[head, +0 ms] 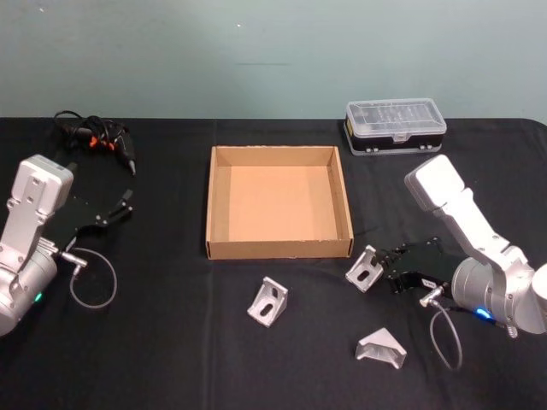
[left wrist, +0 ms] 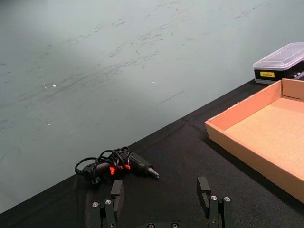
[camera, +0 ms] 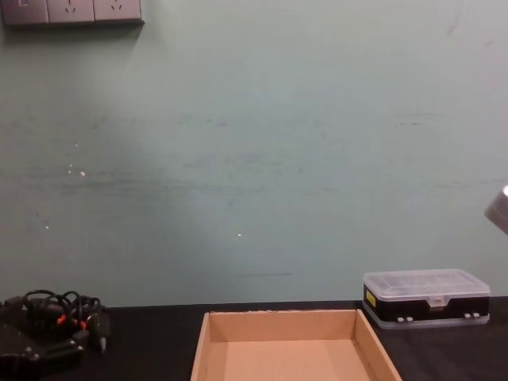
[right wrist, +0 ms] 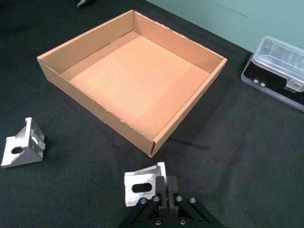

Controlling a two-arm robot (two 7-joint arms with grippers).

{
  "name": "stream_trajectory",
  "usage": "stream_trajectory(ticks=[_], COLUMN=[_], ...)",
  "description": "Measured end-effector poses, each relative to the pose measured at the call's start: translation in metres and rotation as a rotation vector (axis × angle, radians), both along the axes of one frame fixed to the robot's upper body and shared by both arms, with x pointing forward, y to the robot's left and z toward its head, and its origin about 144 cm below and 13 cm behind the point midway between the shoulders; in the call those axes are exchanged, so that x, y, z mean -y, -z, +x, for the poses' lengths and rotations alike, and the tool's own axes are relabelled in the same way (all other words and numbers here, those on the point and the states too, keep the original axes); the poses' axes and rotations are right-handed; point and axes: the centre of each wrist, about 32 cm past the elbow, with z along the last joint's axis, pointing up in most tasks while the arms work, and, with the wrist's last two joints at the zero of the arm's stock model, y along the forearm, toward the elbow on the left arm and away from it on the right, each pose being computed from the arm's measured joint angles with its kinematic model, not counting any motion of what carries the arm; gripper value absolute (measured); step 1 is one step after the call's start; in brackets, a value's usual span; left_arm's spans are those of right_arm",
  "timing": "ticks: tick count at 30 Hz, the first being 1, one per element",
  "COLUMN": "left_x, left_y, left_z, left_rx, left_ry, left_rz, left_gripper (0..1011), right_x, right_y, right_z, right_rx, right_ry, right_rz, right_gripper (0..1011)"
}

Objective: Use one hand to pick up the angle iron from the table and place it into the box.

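The tan cardboard box [head: 278,248] stands empty in the middle of the black table [head: 171,359]. My right gripper [head: 386,272] is shut on one silver angle iron [head: 364,269], just in front of the box's front right corner. In the right wrist view the fingers [right wrist: 164,186] pinch that angle iron [right wrist: 141,187] by one flange, close to the box [right wrist: 95,109]. A second angle iron [head: 269,301] lies in front of the box, and a third [head: 381,348] lies nearer the table's front. My left gripper [head: 120,207] rests open at the far left.
A clear-lidded plastic case [head: 395,125] sits behind the box at the right. A black electric screwdriver with coiled cable [head: 94,137] lies at the back left, beyond the left gripper [left wrist: 161,199]. A green wall stands behind the table.
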Motion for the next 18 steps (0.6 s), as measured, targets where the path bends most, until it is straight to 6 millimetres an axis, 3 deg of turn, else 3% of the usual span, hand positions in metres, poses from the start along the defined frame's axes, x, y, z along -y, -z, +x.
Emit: stream_trajectory(ticks=[11,18], left_x=[0.0,0.0], left_y=[0.0,0.0], left_z=[0.0,0.0], left_rx=[0.0,0.0], left_ry=[0.0,0.0], left_rz=[0.0,0.0], left_gripper=[1011,1011], right_x=[0.001,0.001], right_y=[-0.002,-0.019], right_z=[-0.003,-0.013], right_rx=[0.023,0.087], right_ry=[-0.005,-0.015], right_rz=[-0.001,0.012], right_gripper=[21,21])
